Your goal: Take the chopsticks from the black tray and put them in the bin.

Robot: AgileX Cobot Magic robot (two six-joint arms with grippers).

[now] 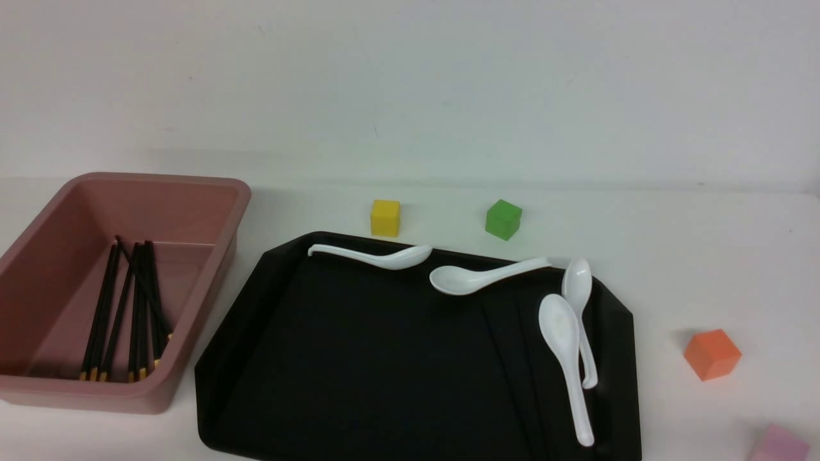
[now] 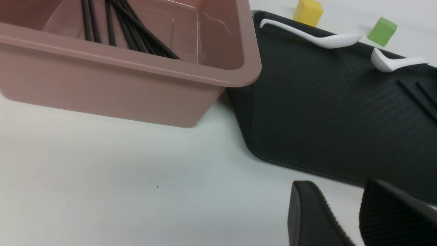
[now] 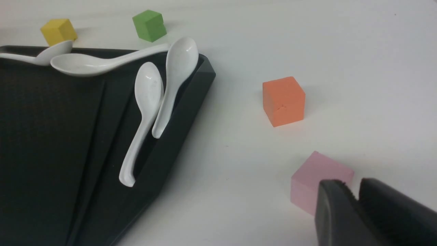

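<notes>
Resting in the bin (image 1: 192, 211) were most of the chopsticks (image 1: 125, 307), bunched on its floor with the gold ends toward the robot. A few more sticks (image 1: 519, 358) could just be made out on the tray (image 1: 359, 358), black on black, lying beside the spoons (image 1: 567, 346) at the right side.

The left gripper (image 2: 355, 218) was seen low over the bare table, empty, with its jaws a little apart. The bin was up and away from those jaws, well apart, and the tray's near rim was just past them.

The right gripper (image 3: 356, 212) was empty too. Its jaws were pressed almost together, with only a thin gap. A pink block (image 3: 317, 177) sat just beside them, and an orange block (image 3: 283, 100) a bit farther off. The tray edge was well away from them.

So the job looked part done, and the step in hand seemed to be going back for the last sticks. The jaws would need to be opened, brought down over one thin stick, and shut on it without a spoon being bumped.
</notes>
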